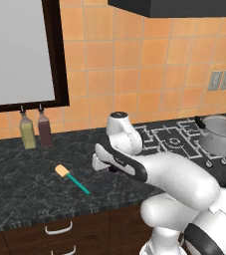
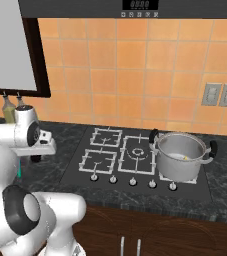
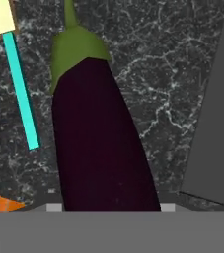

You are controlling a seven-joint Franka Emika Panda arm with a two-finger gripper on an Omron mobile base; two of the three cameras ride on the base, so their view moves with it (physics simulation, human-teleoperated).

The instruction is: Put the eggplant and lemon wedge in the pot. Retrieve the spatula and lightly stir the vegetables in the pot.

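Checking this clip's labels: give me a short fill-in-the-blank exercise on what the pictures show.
1. The pot stands on the ____.
2. The spatula has a ____ handle.
3. In the hand view, the eggplant has a ____ cap at its stem end.
4. The two bottles stand against the wall below the ____.

Missing words: stove; teal; green; window

No legible txt anywhere; range hood display (image 2: 139,5) digits too blurred to read.
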